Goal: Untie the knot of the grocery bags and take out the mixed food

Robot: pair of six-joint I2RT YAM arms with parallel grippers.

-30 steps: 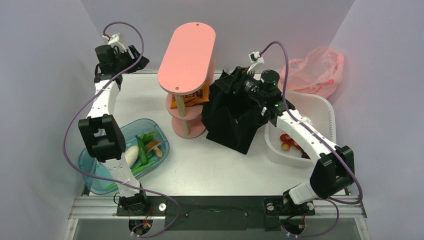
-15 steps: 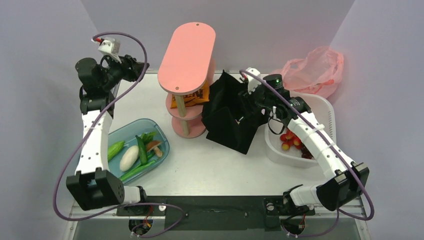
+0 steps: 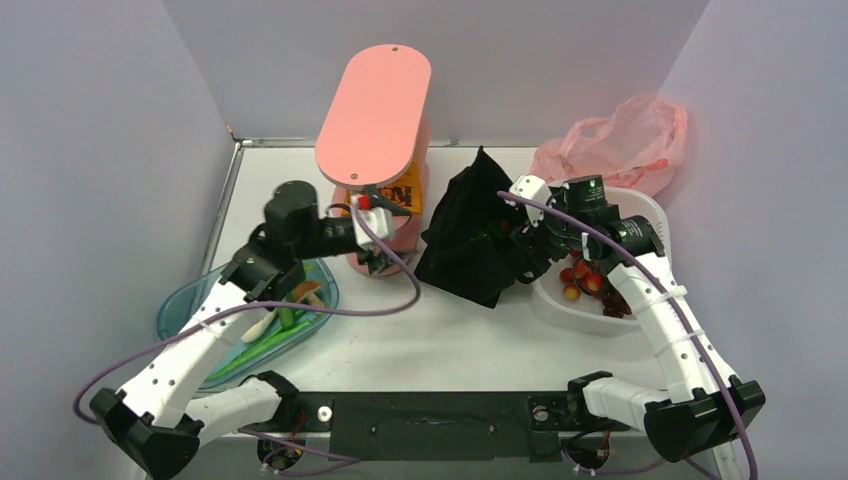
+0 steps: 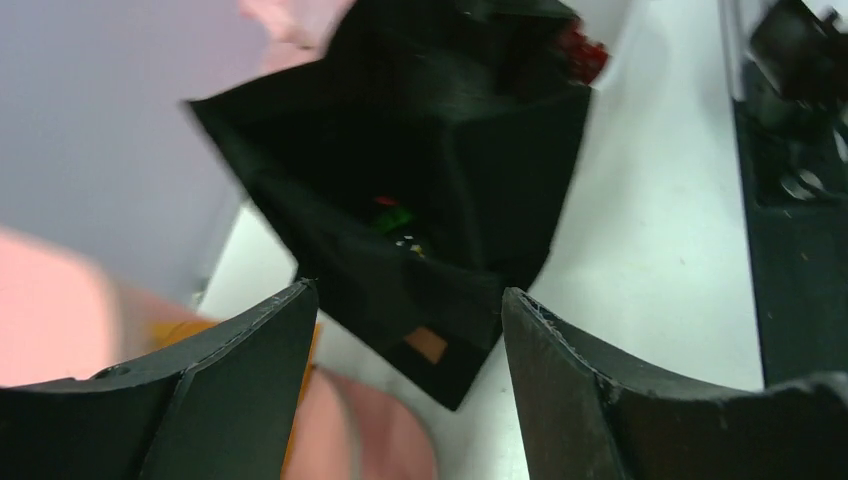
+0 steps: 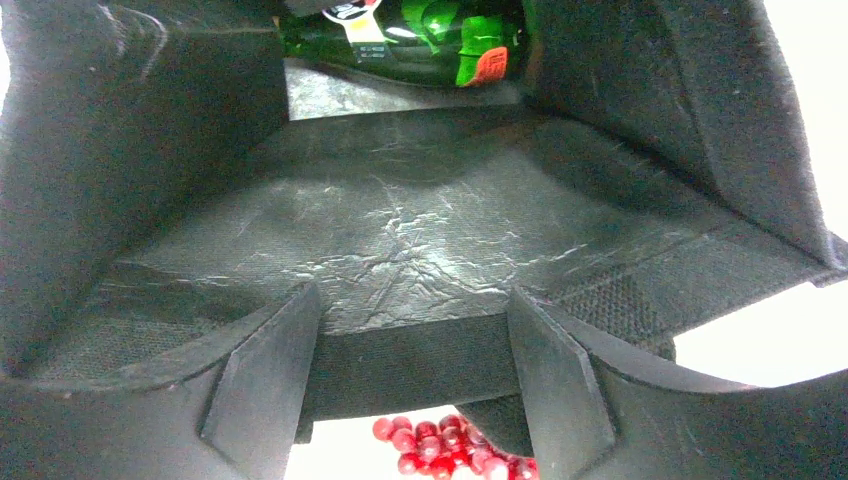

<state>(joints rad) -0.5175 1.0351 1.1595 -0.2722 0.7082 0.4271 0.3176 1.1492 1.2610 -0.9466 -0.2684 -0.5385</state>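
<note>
Black fabric tote (image 3: 470,250) lies tipped on the tabletop (image 3: 420,330), its rim between the wide-open right jaws, green glass bottle (image 5: 420,30) deep inside; left jaws gape empty near it.

Pale lilac walls (image 3: 90,120) behind and to both sides of a pink tiered shelf (image 3: 375,100), standing toward the back of a white table (image 3: 440,335). Well in front of the shelf, a black rail (image 3: 430,412) along the near table edge. Even, soft light
</note>
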